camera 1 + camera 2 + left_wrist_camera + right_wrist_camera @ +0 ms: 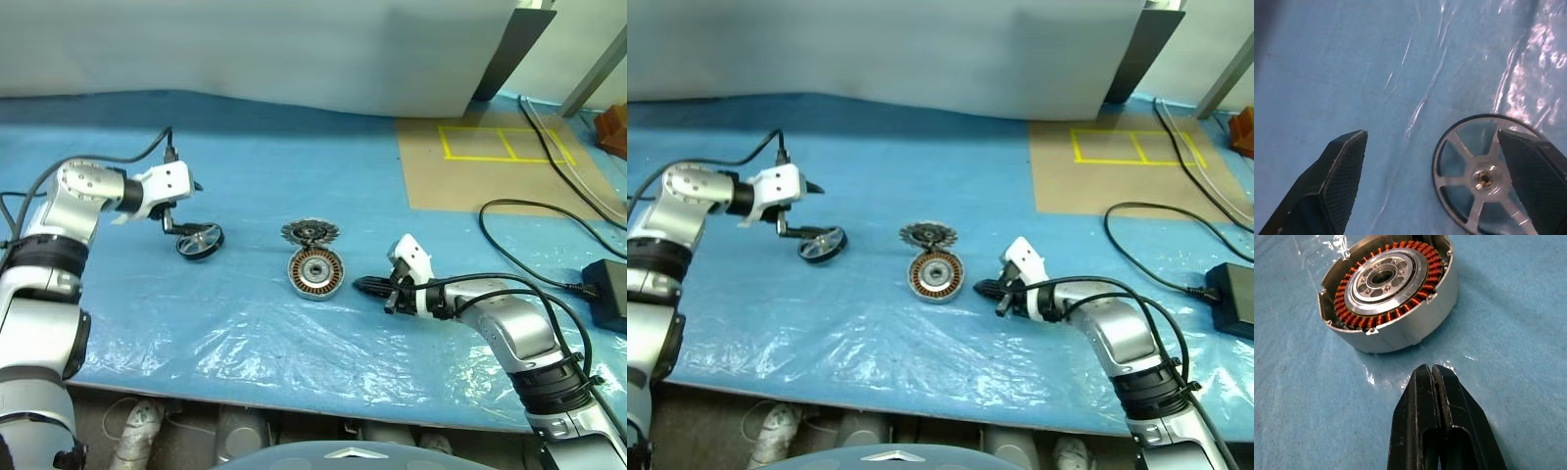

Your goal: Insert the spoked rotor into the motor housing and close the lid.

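The left gripper (1435, 161) is being held spread wide, angled down over the spoked rotor (1481, 176). The right gripper (1434, 374) is being kept low, jaws pressed together, pointing at the motor housing (1388, 291).

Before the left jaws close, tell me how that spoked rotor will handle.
The spoked rotor is probably light: thin rim, open gaps. Bare metal looks stiff, maybe slippery. It lies flat on the blue plastic sheet, so it should slide rather than roll.

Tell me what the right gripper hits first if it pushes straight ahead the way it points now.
Most likely the motor housing: the right gripper, fingers shut, points at its near side wall, with bare blue sheet between them.
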Controlling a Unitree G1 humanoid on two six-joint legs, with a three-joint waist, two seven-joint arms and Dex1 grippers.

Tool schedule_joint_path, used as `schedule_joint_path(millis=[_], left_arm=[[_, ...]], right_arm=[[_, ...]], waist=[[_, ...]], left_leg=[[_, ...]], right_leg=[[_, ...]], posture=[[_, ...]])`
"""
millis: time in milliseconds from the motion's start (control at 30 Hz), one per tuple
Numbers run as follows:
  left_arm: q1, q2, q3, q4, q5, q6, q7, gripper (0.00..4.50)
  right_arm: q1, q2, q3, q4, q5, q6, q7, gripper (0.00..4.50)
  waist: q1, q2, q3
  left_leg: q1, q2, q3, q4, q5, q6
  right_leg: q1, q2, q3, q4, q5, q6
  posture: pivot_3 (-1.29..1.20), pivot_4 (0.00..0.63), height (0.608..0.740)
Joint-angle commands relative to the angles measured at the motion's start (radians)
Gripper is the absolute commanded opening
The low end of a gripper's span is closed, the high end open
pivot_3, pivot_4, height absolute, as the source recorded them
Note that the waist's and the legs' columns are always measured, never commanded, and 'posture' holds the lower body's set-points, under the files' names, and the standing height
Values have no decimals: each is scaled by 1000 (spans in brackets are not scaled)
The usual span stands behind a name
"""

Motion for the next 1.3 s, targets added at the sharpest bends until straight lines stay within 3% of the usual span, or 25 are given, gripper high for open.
schedule_joint_path(millis=[33, 333, 867, 1133, 1300], left_arm=[[-67, -14, -37, 97, 58, -106, -34, 4500], [-83, -57, -103, 196, 153, -273, -73, 4500], [-82, -88, -92, 259, 182, -338, -30, 4500], [-60, -102, -108, 273, 217, -331, 27, 1931], [-43, -85, -120, 283, 232, -341, -3, 1767]], right_arm=[[-17, 3, -9, -4, -1, -22, -4, 14], [-2, 16, -5, -7, -11, -32, -29, 14], [36, 20, 5, -9, -30, -46, -66, 14], [43, 18, 5, -17, -35, -42, -79, 0], [47, 14, 1, -18, -38, -43, -86, 0]], waist=[[2, 0, 0], [3, -1, 0], [19, -1, 0], [19, -1, 0], [19, -1, 0]], left_leg=[[0, 0, 0, 0, 0, 0], [-2, 1, -1, -1, 0, 0], [-2, 1, -1, 1, 0, 0], [-1, 1, -1, 1, 0, 0], [0, 1, -1, 1, 0, 0]], right_leg=[[0, 0, 0, 0, 0, 0], [0, 0, -3, 0, 2, 3], [0, -1, -3, 0, 1, 1], [0, -1, -3, 1, 1, 2], [2, -1, -3, 1, 1, 1]], posture=[[0, 150, 740], [0, 150, 740], [0, 150, 740], [0, 150, 740], [0, 150, 740]])
